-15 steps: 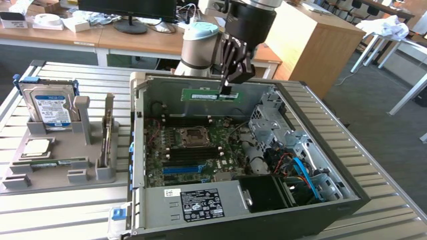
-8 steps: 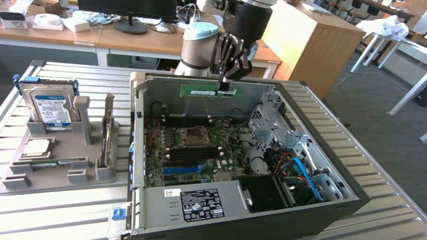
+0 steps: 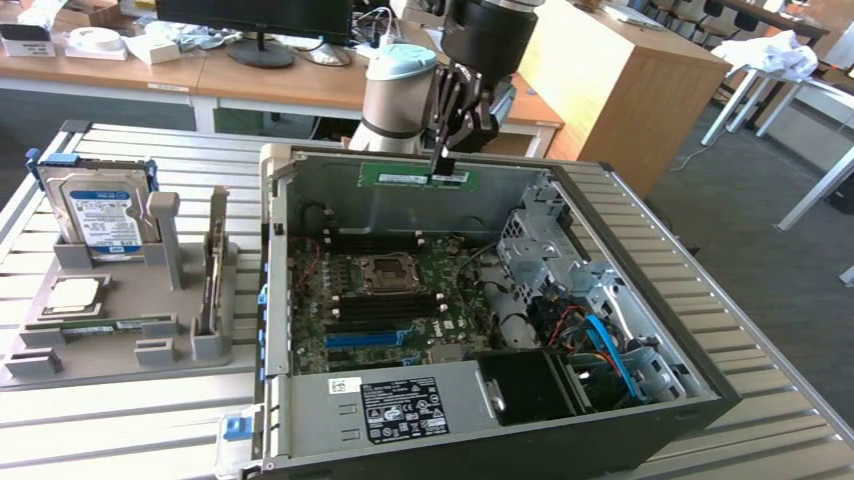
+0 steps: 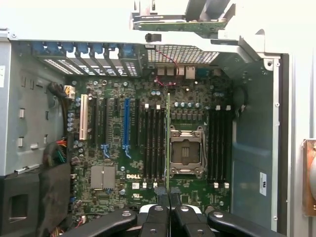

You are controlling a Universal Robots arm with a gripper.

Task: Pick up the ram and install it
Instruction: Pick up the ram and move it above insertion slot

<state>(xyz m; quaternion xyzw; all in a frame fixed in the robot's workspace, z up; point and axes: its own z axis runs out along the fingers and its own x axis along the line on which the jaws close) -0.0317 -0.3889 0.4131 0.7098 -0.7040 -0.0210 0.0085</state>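
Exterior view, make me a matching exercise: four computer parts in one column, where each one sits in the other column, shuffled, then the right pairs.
Parts
1. ram
2. hard drive
3. processor chip
4. processor socket

Places
A. on the motherboard inside the open case
B. standing upright in the grey holder
C. lying flat on the grey holder
D. gripped by the tool over the open case

Pairs: 1-D, 2-B, 3-C, 4-A
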